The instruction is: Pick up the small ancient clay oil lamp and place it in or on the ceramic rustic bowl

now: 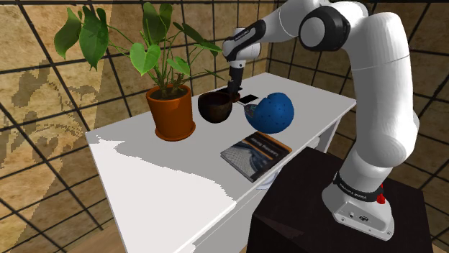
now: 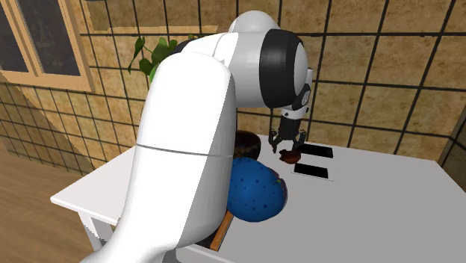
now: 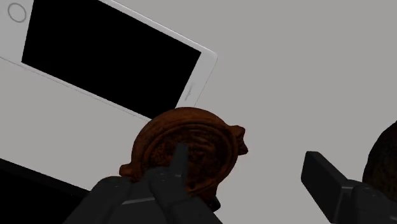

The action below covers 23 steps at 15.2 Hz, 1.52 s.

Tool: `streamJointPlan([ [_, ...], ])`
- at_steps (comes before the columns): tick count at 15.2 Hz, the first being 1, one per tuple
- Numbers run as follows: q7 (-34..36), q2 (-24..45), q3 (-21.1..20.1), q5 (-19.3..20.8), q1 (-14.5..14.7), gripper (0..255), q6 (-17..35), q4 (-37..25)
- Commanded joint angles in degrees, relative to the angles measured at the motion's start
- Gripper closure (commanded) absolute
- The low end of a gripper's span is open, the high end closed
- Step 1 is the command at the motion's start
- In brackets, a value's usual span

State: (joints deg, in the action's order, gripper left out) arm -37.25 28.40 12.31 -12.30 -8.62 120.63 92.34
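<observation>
Oil lamp (image 3: 191,149): a small reddish-brown disc with a raised rim, a pitted relief centre and small lugs at the edge. Its surface is matt and clay-like. It is located directly under the gripper (image 3: 245,154), on or just above the table (image 1: 165,180); contact cannot be confirmed. The jaws are found spread apart, with one finger over the lamp and the other well clear of it, so nothing is clasped.

The table is smooth and white. Also noted on it:
- a leafy plant in a tapered orange pot (image 1: 173,113)
- a blue dotted dome (image 1: 272,113)
- a flat book (image 1: 255,154)
- a rounded dark brown bowl (image 1: 216,106) beside the lamp
- one thin white phone (image 2: 317,152) with a black screen and one all-black phone
</observation>
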Motion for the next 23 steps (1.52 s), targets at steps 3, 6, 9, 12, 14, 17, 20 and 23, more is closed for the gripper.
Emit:
streamJointPlan([
  [3, -5.41, 8.85, -0.49, 5.54, 0.82, 0, -3.93, -14.12],
  [6, -7.65, 12.93, -0.66, 7.50, 1.20, 0, -5.14, -20.04],
  [9, -7.74, 13.87, -0.76, 7.34, 1.11, 0, -3.45, -19.28],
  [12, -7.83, 14.95, -0.87, 7.18, 0.99, 0, -1.85, -18.75],
  [14, -7.85, 15.15, -0.89, 7.15, 0.97, 0, -1.54, -18.65],
  [17, -7.85, 15.16, -0.89, 7.15, 0.97, 0, -1.55, -18.66],
  [20, -7.85, 15.16, -0.89, 7.15, 0.97, 0, -1.55, -18.66],
  [23, -7.85, 15.16, -0.89, 7.15, 0.97, 255, -1.55, -18.66],
])
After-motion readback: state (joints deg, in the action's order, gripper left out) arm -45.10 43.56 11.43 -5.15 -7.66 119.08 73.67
